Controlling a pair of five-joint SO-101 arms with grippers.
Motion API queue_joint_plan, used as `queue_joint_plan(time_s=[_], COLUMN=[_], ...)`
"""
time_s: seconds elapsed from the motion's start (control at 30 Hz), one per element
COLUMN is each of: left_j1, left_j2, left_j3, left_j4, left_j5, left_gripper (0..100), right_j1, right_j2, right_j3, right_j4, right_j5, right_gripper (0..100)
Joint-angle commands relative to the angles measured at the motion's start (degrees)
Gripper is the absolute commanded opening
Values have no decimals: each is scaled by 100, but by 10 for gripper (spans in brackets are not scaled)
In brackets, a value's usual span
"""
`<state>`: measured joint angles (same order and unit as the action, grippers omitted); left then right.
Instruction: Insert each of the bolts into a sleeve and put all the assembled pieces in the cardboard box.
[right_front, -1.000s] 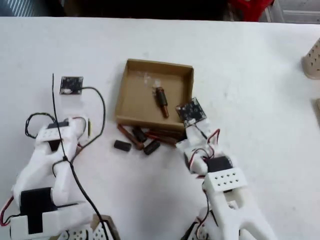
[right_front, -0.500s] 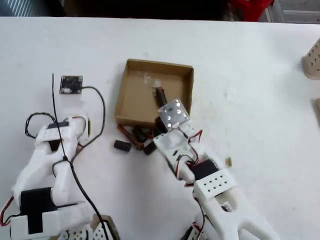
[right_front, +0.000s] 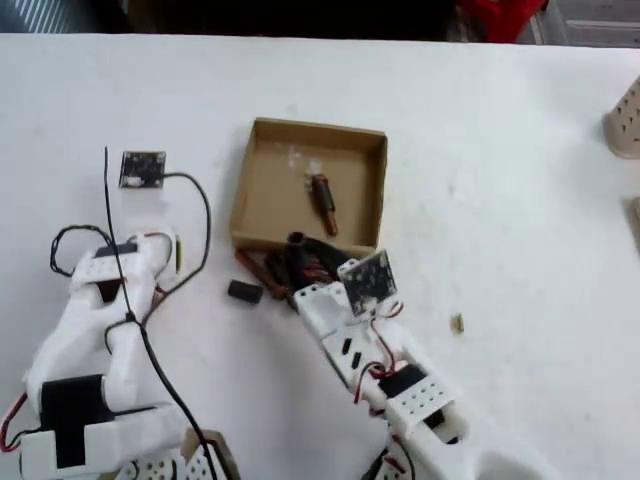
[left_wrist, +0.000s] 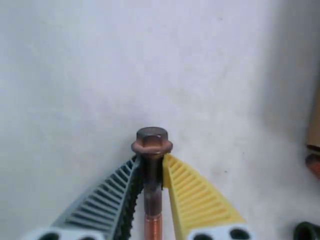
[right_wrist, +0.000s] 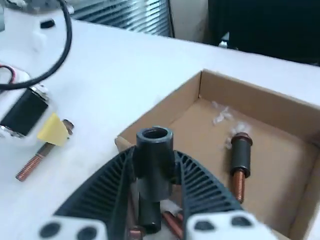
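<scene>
**Right arm crosses to the pile and now holds a sleeve**

A second ago the right gripper (right_front: 300, 258) is at the near right corner of the cardboard box (right_front: 262, 190). Now it has swung across to the pile (right_front: 262, 268) of loose parts just in front of the box. Its dark fingers are closed around a black sleeve (right_wrist: 155, 142), which is held upright so that the open bore shows at its upper end.

The left gripper (left_wrist: 151, 165) does not move in this time. It rests low over the table (right_front: 500, 150), well to the left of the box. Its grey and yellow fingers are clamped on the shank of a copper bolt (left_wrist: 152, 142), and the head sticks out beyond the tips.

So each arm now has one half of a pair. I judge that the next step is to bring them together and push the bolt into the bore.

One assembled piece (right_front: 322, 203) lies already inside the box. The pile and a loose sleeve (right_front: 244, 291) beside it are still waiting, so the task seems far from finished.
</scene>
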<state>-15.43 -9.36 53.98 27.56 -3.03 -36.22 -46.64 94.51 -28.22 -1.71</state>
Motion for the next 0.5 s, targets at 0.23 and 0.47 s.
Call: queue_joint_plan(time_s=[0.23,0.47], left_j1=[-75,-75], left_j2=[-277,-277], left_j3=[-35,-35], left_j4=[-176,-176], left_j5=[9,9], left_gripper=[20,20], right_j1=[-154,-136], right_j2=[-101,-92], right_j3=[123,62], right_j4=[-813,-813], right_j5=[-53,-62], right_gripper=[17,17])
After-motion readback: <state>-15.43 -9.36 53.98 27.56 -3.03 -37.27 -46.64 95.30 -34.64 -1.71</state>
